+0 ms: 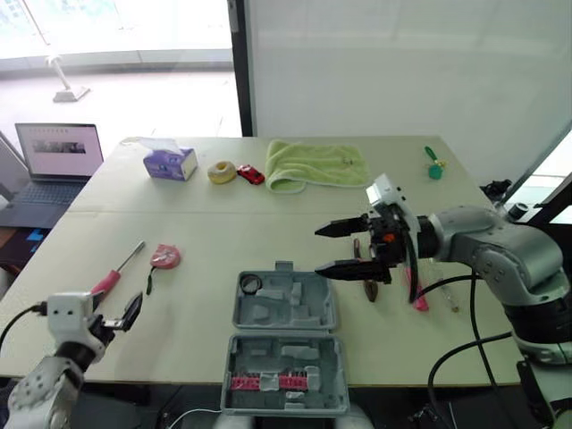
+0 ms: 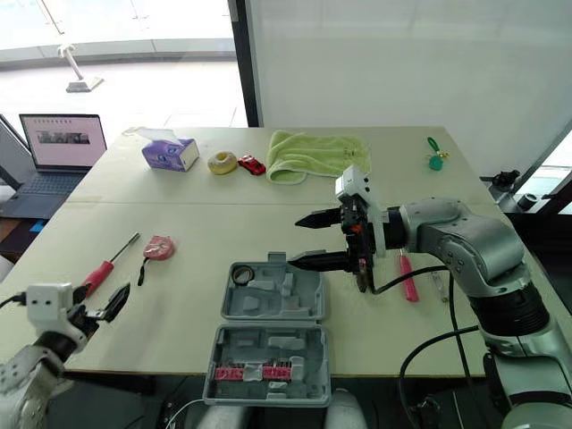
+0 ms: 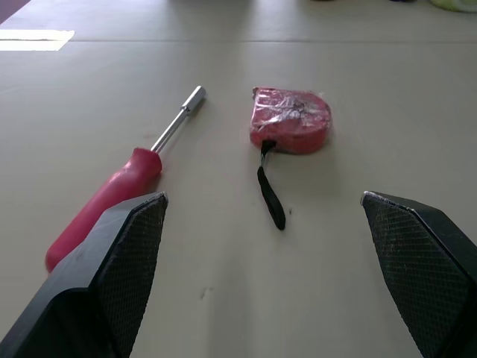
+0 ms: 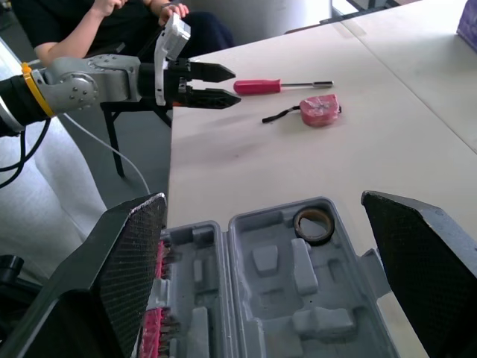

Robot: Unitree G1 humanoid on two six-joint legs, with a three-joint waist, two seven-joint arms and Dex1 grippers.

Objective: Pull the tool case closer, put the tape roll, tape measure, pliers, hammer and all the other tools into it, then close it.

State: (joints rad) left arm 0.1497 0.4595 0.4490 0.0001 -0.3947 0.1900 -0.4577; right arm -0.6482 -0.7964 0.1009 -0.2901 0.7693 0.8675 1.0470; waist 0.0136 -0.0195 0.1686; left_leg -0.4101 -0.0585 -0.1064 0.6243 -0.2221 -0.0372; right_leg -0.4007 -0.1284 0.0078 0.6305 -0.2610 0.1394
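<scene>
Got grey plastic tool case [image 1: 288,315] open at near table [image 1: 223,232] edge, black tape roll [image 4: 313,240] inside. Left to load: pink tape measure [image 1: 165,256] and red-handled driver [image 1: 105,283] by wide-open left gripper [image 1: 123,315], dark pliers [image 1: 370,290] under wide-open right gripper [image 1: 318,250]; then close. Via right wrist view, also a seated person [image 4: 74,19] past the table.

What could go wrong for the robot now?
The tool case seems to hang over the front edge of the table, so a bump from the open right claw might tip it off. The open left claw faces both screwdriver and tape measure; closing could nudge one away instead of gripping it.
</scene>
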